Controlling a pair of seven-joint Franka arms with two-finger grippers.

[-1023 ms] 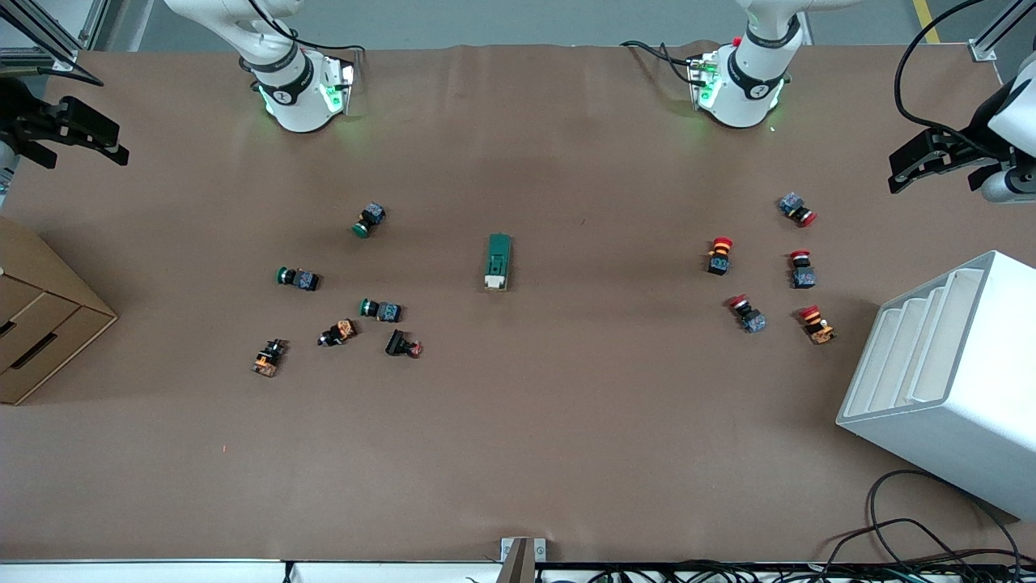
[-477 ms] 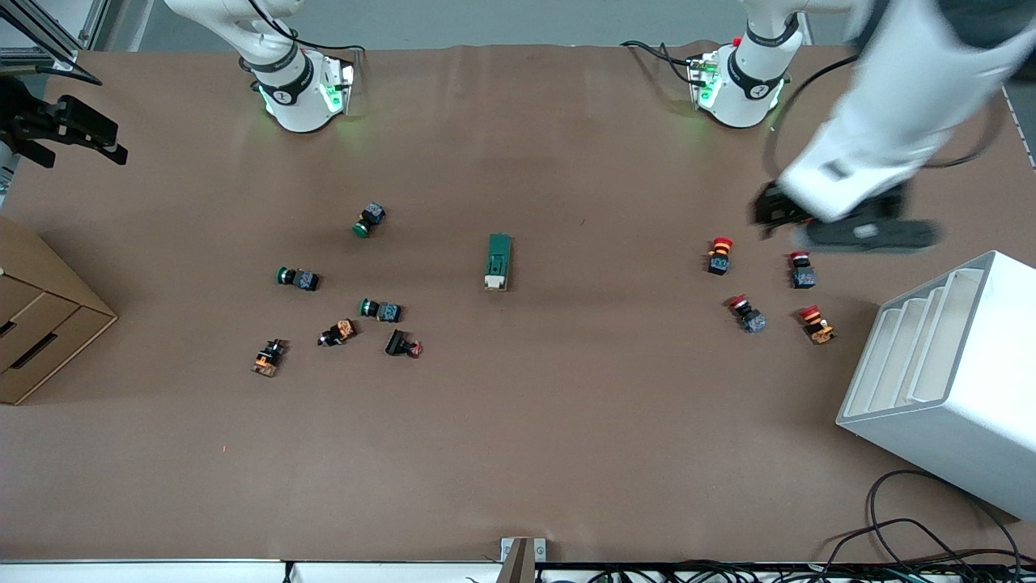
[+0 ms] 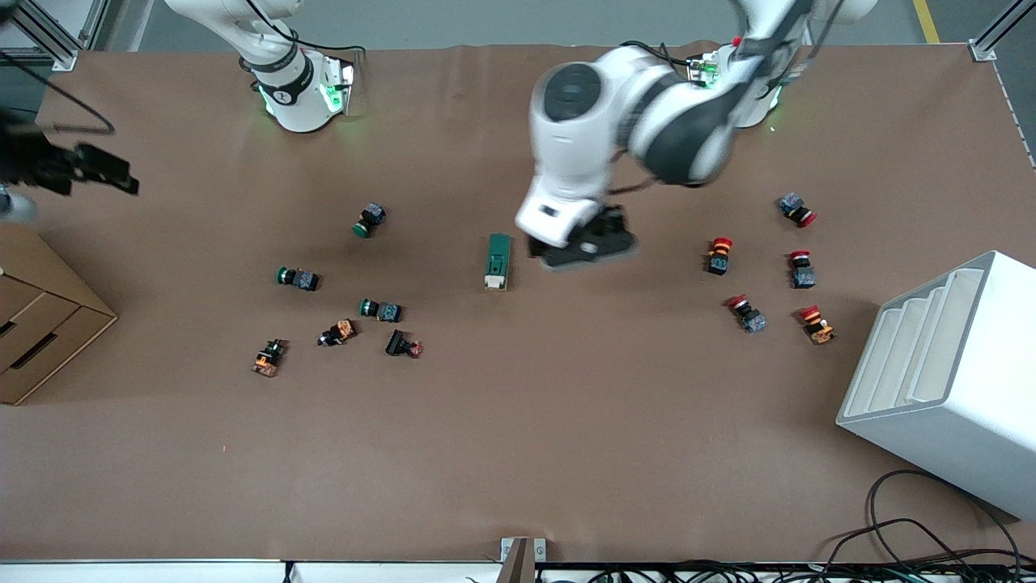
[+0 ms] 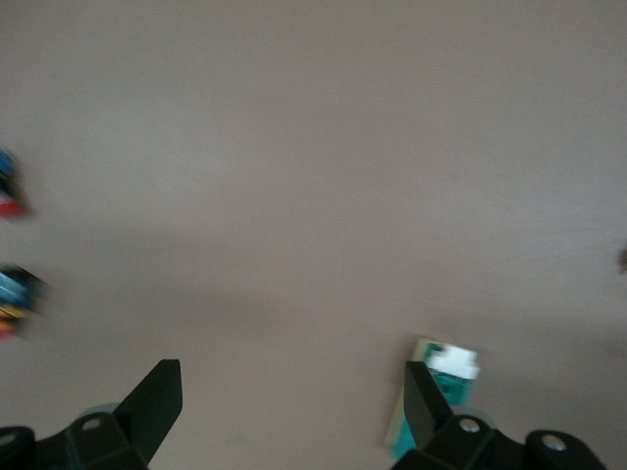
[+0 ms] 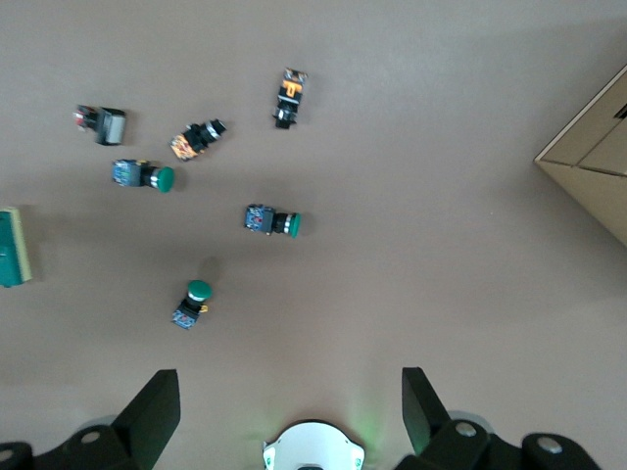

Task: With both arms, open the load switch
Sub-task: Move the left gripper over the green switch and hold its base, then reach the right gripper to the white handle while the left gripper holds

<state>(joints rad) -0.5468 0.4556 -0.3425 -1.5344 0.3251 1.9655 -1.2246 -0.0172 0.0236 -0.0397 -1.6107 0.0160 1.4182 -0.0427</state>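
Note:
The load switch (image 3: 498,261), a narrow dark-green block with a white tab at its end nearer the front camera, lies at the middle of the table. My left gripper (image 3: 584,244) hangs open over the bare table just beside it, toward the left arm's end. In the left wrist view the left gripper (image 4: 292,403) holds nothing, and the load switch (image 4: 454,364) shows partly hidden by one finger (image 4: 423,401). My right gripper (image 3: 109,172) waits open over the table's edge at the right arm's end. In the right wrist view the right gripper (image 5: 289,406) is empty and the load switch (image 5: 12,250) is far off.
Green-capped push buttons (image 3: 371,219) and several other small parts lie toward the right arm's end. Red-capped push buttons (image 3: 719,254) lie toward the left arm's end. A cardboard drawer box (image 3: 40,324) and a white rack (image 3: 947,372) stand at the table's two ends.
The left arm has swung in from the table's edge at its own end to the middle, still moving beside the load switch. The right gripper has shifted slightly.

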